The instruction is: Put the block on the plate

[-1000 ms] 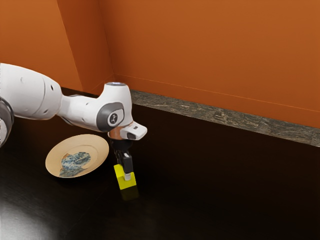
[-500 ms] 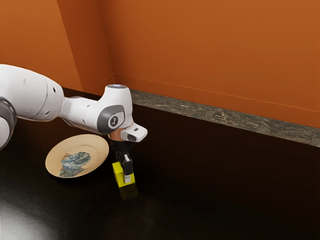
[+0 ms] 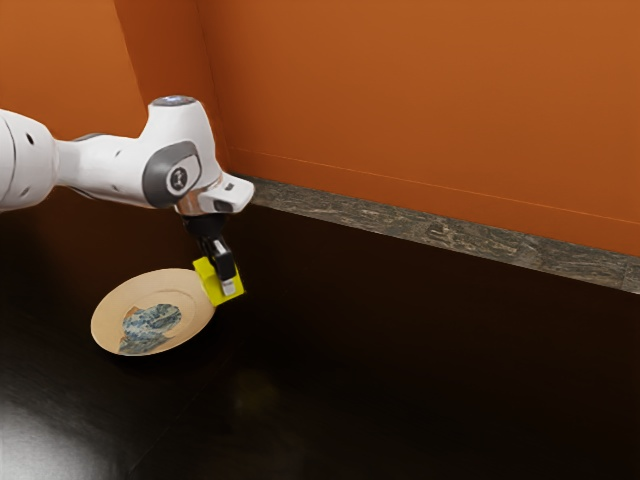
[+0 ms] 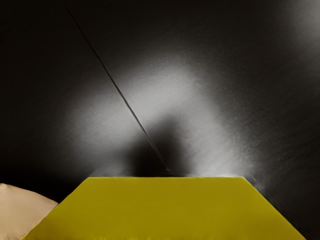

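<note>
One dark table [image 3: 420,380], orange walls [image 3: 420,90]

The arm [image 3: 105,163] has smooth, glossy white shells with rounded contours. Small dark marks dot the shells, and a thin dark seam crosses the large link [image 3: 30,175] at the exterior view's left. The wrist housing [image 3: 180,126] is a tapered white cylinder with a grey top cap [image 3: 174,100]. A rounded grey side cover [image 3: 154,181] frames a pale inset with a dark circular emblem [image 3: 179,179]. A white projecting block bears a small dark marking [image 3: 229,187]. The gripper [image 3: 219,285] is black, with a pale grey fingertip [image 3: 228,287].
</note>
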